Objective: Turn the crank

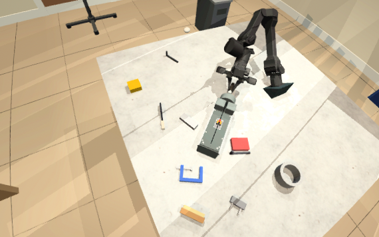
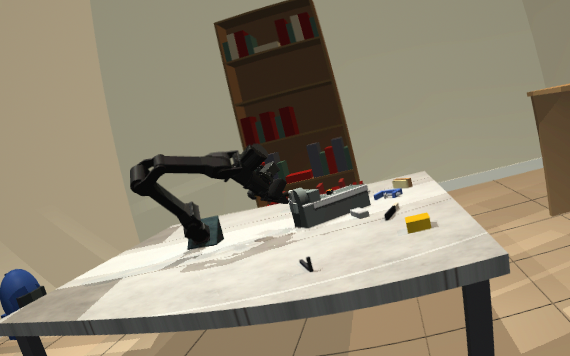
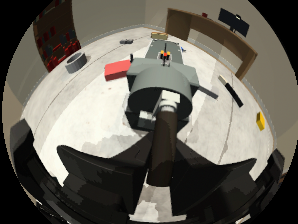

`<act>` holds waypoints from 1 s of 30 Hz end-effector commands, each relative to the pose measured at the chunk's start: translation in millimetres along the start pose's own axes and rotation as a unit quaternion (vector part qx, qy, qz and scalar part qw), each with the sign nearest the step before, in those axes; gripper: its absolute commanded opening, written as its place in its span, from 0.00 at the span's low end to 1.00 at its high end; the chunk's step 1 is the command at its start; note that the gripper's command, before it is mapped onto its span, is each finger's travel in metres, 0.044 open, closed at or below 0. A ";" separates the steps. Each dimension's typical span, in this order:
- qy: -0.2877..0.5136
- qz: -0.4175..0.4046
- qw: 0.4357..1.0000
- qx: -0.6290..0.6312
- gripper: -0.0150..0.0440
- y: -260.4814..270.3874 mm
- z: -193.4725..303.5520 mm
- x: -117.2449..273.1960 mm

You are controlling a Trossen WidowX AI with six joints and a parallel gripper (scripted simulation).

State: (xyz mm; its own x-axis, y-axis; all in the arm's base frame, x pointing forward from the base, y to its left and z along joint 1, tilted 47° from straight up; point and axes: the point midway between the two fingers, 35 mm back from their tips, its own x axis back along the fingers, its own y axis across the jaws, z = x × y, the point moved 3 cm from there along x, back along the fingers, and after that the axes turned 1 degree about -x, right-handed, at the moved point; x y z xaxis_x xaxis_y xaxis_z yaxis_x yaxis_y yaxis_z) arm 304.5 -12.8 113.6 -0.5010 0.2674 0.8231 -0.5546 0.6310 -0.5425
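The grey-green crank machine (image 1: 225, 128) (image 2: 330, 209) stands on the table, its round crank disc (image 1: 227, 97) (image 3: 152, 90) facing the arm. My gripper (image 1: 231, 89) (image 2: 287, 200) (image 3: 160, 136) is shut on the dark brown crank handle (image 3: 164, 137), which sticks out from the disc between both fingers. The small red pointer (image 1: 219, 121) (image 3: 165, 54) is at the slot on top of the machine, close to the orange-yellow brass marks. In the wrist view it appears between them. Whether it is exactly level is too small to tell. The fingers do not hide the handle's outer end.
A red block (image 1: 240, 144) (image 3: 117, 70) lies beside the machine on one side, a flat grey piece (image 1: 189, 122) (image 2: 359, 213) on the other. A blue clamp (image 1: 191, 180) and an orange block (image 1: 192, 214) lie beyond its far end. A yellow block (image 1: 134, 85) (image 2: 417, 223) lies farther off.
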 end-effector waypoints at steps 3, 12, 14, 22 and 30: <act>0.000 0.010 1.000 -0.007 0.25 -9.5 1.2 -1.0; 0.000 0.011 1.000 -0.007 0.25 -14.1 3.4 -3.4; 0.000 0.011 1.000 -0.007 0.25 -15.4 4.2 -4.1; 0.001 0.011 1.000 -0.006 0.25 -21.3 8.9 -8.6; 0.001 0.011 1.000 -0.006 0.25 -26.3 15.8 -15.3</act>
State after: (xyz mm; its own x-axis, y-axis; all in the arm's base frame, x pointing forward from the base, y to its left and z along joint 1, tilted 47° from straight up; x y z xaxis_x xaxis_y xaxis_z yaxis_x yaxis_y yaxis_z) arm 314.4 -37.4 115.2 -0.5139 0.2724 0.8135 -0.5419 0.6321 -0.5539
